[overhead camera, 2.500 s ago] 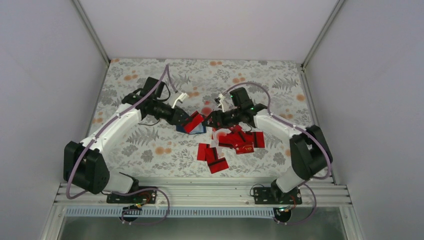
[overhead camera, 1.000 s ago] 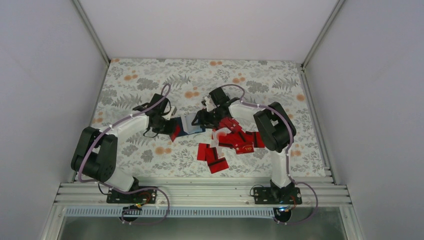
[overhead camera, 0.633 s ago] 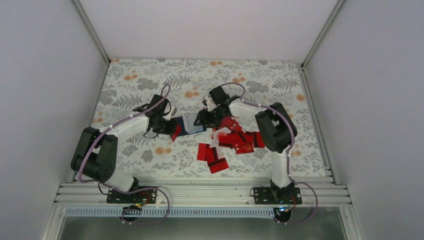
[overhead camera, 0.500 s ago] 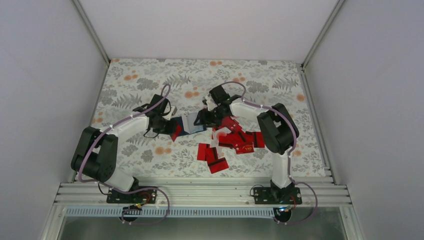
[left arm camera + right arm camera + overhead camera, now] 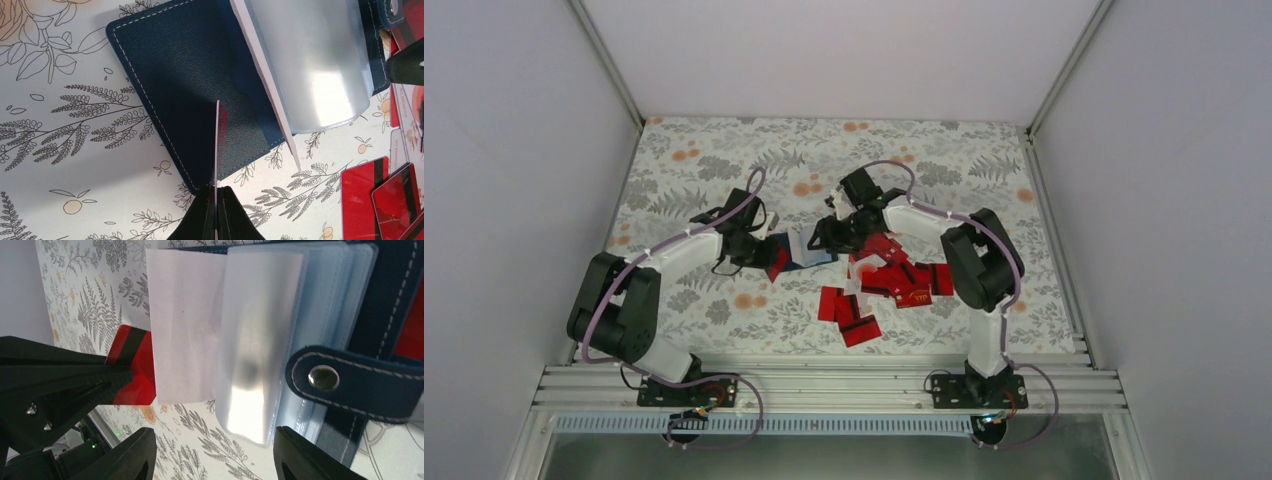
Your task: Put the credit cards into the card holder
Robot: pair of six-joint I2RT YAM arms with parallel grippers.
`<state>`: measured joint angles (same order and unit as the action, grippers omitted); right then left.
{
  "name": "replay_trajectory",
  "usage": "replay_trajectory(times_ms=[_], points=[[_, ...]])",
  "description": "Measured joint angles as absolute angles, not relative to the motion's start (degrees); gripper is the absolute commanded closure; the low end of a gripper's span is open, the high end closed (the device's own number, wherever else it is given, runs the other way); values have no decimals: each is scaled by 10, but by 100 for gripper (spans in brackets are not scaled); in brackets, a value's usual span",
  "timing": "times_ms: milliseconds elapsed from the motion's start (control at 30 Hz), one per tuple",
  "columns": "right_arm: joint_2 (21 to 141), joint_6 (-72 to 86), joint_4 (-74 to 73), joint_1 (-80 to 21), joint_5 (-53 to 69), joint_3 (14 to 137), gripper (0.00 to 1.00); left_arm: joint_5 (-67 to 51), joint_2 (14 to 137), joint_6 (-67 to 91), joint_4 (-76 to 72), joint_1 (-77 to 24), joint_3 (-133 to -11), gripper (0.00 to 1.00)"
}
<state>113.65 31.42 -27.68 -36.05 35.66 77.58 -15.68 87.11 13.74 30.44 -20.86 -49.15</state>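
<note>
One credit card (image 5: 218, 150) (edge-on) — long axis toward card holder (image 5: 175, 75), pinched by left gripper (image 5: 216, 192), right gripper (image 5: 215, 435) spread.

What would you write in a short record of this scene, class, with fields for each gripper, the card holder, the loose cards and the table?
card holder: dark blue, lying open, strap unsnapped
left gripper: shut on one red card, edge toward its camera, over the holder's cover
right gripper: open, fingers apart at the edge of the clear sleeves
loose cards: red, heaped near the holder, toward the right arm
table: flower and leaf pattern
</note>
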Motion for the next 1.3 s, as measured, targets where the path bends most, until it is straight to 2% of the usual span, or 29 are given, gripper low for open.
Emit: replay_trajectory(times_ms=[467,833,1300], points=[[1192,312,-268,-361,378,803,39,-161,876,135,299,-207,-491,98],[1197,307,-236,-361,449,824,39,-171,878,135,294,-207,-492,98],[1268,303,-215,-371,515,900,40,-192,876,140,295,-207,-492,98]])
